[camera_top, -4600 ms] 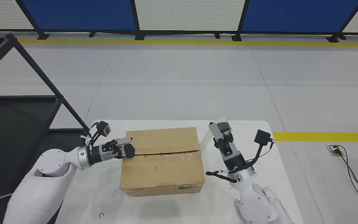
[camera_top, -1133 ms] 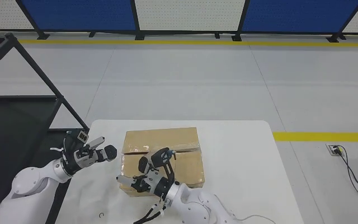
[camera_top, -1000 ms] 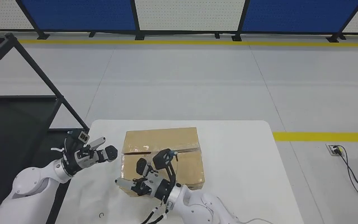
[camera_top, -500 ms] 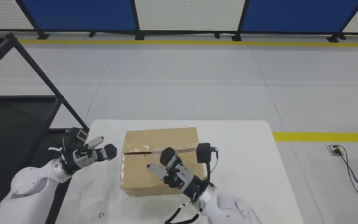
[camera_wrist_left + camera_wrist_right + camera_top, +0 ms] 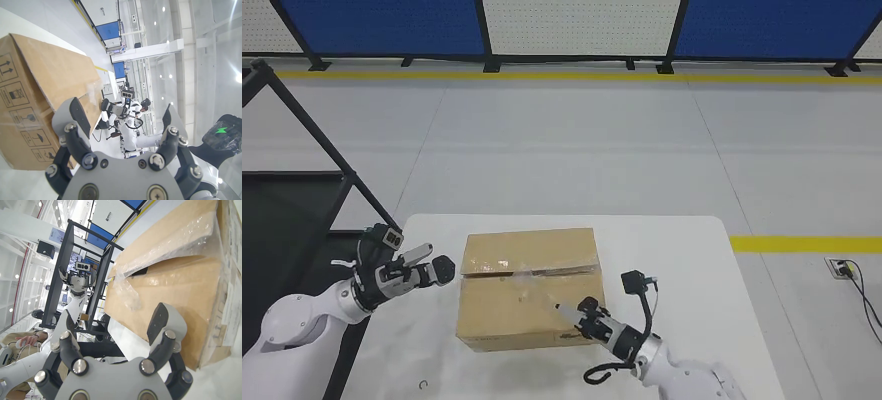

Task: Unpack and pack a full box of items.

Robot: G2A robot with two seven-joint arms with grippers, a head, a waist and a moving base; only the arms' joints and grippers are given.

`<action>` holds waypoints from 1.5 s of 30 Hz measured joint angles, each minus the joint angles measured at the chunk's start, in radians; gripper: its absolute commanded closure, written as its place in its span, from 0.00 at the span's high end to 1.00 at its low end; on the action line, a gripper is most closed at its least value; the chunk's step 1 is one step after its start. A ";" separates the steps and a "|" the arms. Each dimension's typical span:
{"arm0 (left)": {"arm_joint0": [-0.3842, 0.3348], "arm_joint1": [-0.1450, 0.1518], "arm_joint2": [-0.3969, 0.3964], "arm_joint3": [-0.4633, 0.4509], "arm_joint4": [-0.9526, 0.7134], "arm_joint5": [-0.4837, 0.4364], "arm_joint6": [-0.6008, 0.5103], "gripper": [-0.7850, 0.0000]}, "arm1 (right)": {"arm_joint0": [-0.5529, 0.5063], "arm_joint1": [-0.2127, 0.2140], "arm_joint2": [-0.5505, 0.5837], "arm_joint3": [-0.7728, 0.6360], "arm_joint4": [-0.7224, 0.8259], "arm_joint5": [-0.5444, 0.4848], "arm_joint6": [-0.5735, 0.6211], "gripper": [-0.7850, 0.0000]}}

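both are held open, empty: left gripper [image 5: 440, 270] just off the box [image 5: 504, 300] side edge, right gripper [image 5: 566, 311] by its front edge.

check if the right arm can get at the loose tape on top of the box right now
Probably yes: the right gripper is open at the near edge of the box, facing the loose tape on top, and nothing lies between them. It would need to advance over the top.
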 measured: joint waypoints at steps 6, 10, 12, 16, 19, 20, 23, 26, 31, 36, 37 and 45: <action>-0.008 -0.004 0.013 -0.001 0.008 0.005 0.002 1.00 | -0.004 0.001 -0.025 -0.014 0.020 0.015 -0.015 1.00; -0.008 -0.005 0.012 0.008 0.006 0.001 0.007 1.00 | 0.019 -0.002 -0.059 -0.013 0.014 0.065 -0.024 1.00; -0.007 -0.006 0.010 0.015 0.001 -0.001 0.015 1.00 | 0.039 -0.005 -0.080 -0.015 0.008 0.116 -0.024 1.00; -0.009 -0.008 0.016 0.027 0.014 0.011 0.041 1.00 | 0.071 -0.010 -0.116 -0.025 -0.006 0.212 -0.019 1.00; -0.015 -0.011 0.024 0.034 0.018 0.015 0.047 1.00 | 0.090 -0.015 -0.134 -0.034 -0.002 0.287 -0.036 1.00; -0.016 -0.012 0.026 0.037 0.018 0.014 0.047 1.00 | 0.096 -0.016 -0.139 -0.037 0.001 0.308 -0.043 1.00; -0.020 -0.014 0.029 0.047 0.015 0.011 0.045 1.00 | 0.114 -0.021 -0.152 -0.036 0.014 0.377 -0.060 1.00; -0.025 -0.015 0.029 0.056 0.013 0.008 0.041 1.00 | 0.139 -0.026 -0.167 -0.026 0.017 0.445 -0.064 1.00; -0.031 -0.016 0.024 0.070 0.003 0.005 0.028 1.00 | 0.175 -0.033 -0.192 -0.001 0.021 0.493 -0.072 1.00; -0.034 -0.017 0.020 0.081 -0.002 0.001 0.020 1.00 | 0.194 -0.037 -0.209 0.019 0.038 0.482 -0.075 1.00; -0.034 -0.017 0.019 0.083 -0.003 0.001 0.019 1.00 | 0.197 -0.038 -0.211 0.024 0.042 0.478 -0.077 1.00; -0.034 -0.017 0.010 0.097 -0.011 -0.003 0.011 1.00 | 0.230 -0.050 -0.239 0.063 0.096 0.426 -0.112 1.00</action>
